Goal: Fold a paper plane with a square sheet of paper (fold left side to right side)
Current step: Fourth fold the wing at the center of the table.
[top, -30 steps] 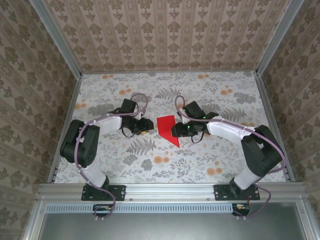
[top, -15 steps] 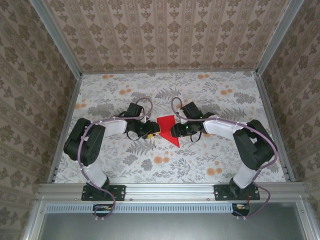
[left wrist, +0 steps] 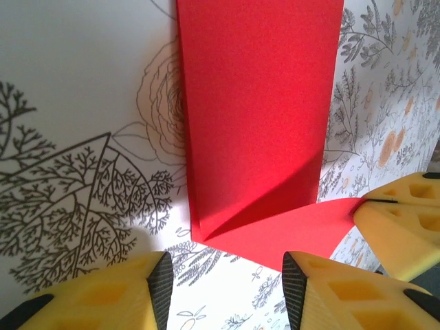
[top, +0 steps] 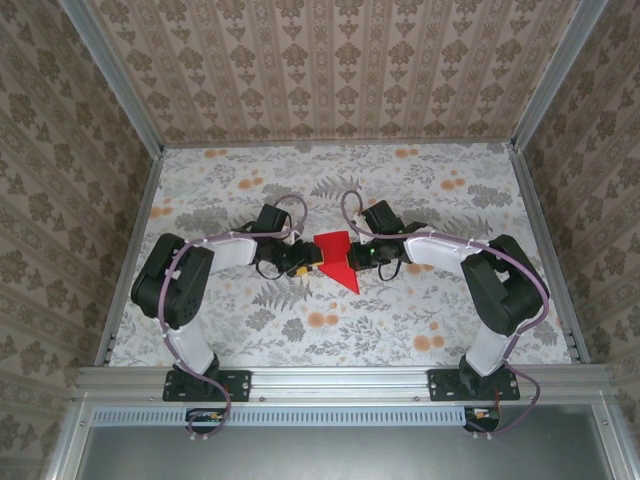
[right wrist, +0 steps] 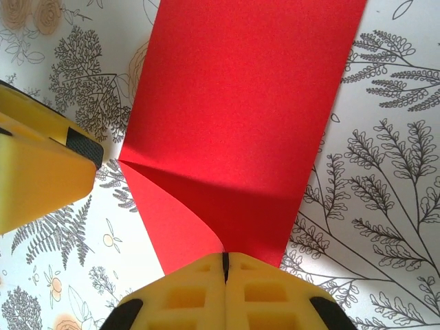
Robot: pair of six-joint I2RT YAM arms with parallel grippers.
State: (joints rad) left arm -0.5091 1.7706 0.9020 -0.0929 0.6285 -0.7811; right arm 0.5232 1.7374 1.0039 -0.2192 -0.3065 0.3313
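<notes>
**Right gripper pinching the red sheet, left gripper part open just short of it**

Your right gripper [right wrist: 223, 265] is closed tight. Its two yellow moulded fingers [right wrist: 275, 295] meet with no gap, and the near edge of the thin bright red square sheet of paper [right wrist: 240, 103] runs in between their tips, so you are holding the sheet by that edge. From those fingertips the paper stretches straight ahead as a long flat panel. It lies on the white table cover printed with grey ferns and orange flowers [right wrist: 371, 206]. Just ahead of the tips and to their left, a layer lifts off the panel and curls back into the pinch. A diagonal crease runs from there out to the panel's left edge.

Your left gripper [left wrist: 223, 275] stands partly open. Its yellow fingers [left wrist: 103, 295] are apart with nothing clamped between them. The gap shows table cover and the low edge of the red flap, which lies just off the tip of the right-hand finger; you cannot tell from here whether they touch. The main panel begins just ahead of that gap and runs away from it, flat on the cover. To the right of these fingertips, the right gripper's fingers come in from the side, closed on the pointed end of the flap.

From the overhead camera, the sheet [top: 338, 262] sits between the two grippers' tips, which face each other across it. Its pointed end is turned toward the arm bases.
</notes>
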